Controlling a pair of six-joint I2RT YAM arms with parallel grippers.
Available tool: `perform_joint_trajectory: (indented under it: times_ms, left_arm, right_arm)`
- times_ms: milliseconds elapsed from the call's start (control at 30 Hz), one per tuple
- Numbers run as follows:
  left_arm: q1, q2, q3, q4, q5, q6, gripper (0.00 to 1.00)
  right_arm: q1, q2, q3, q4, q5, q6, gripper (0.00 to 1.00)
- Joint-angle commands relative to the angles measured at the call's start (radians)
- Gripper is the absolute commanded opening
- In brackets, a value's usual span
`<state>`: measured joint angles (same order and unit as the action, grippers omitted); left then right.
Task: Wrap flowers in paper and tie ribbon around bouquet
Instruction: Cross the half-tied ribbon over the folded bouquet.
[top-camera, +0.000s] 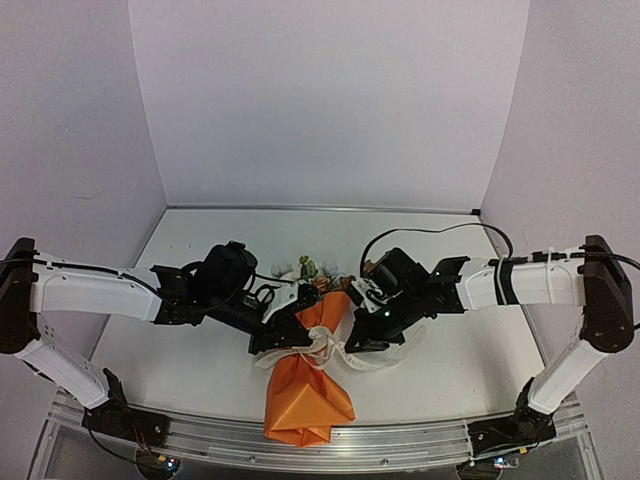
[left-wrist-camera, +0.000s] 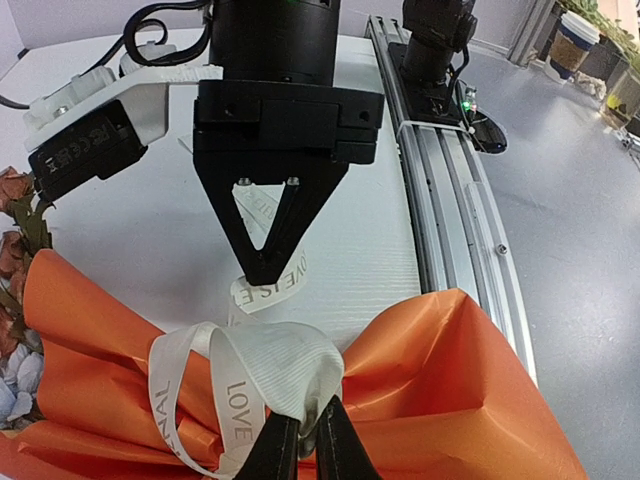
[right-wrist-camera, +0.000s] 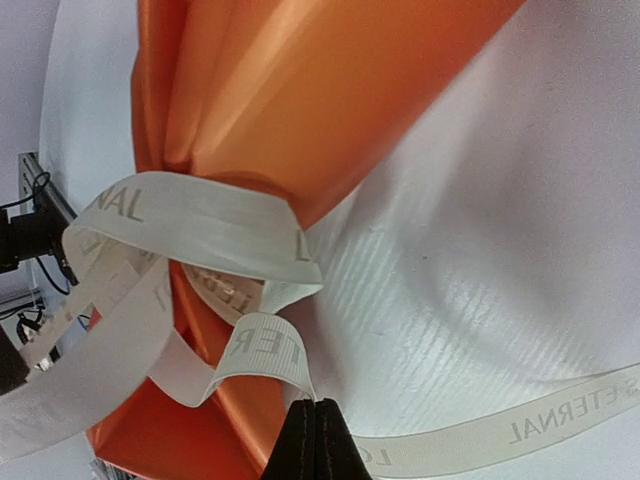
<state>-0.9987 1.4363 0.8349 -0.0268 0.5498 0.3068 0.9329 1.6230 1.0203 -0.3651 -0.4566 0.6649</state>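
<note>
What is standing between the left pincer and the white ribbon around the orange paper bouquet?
Nothing visible stands between them. The left pincer is closed on a loop of the long white fabric ribbon, right at the pinched waist of the cone-shaped orange paper bouquet.

White links (top-camera: 90, 292), blk joints (top-camera: 20, 300); R tool (left-wrist-camera: 266, 268) blk, triangular, two screws (left-wrist-camera: 243, 182)
</note>
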Motion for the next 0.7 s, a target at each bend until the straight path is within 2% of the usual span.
perform_joint_trajectory:
  times_ms: [0, 400, 667]
  left_arm:
    - [-0.01, -0.005, -0.002, 0.005, -0.014, 0.072, 0.09]
    - [-0.045, 0.009, 0.018, -0.041, -0.021, 0.161, 0.1]
    - [-0.083, 0.06, 0.067, -0.113, -0.051, 0.278, 0.12]
  right_arm:
    - [0.014, 0.016, 0.013, 0.094, -0.075, 0.076, 0.0]
    - [0.014, 0.141, 0.077, 0.202, -0.027, 0.144, 0.0]
    - [0.015, 0.185, 0.099, 0.25, -0.014, 0.151, 0.0]
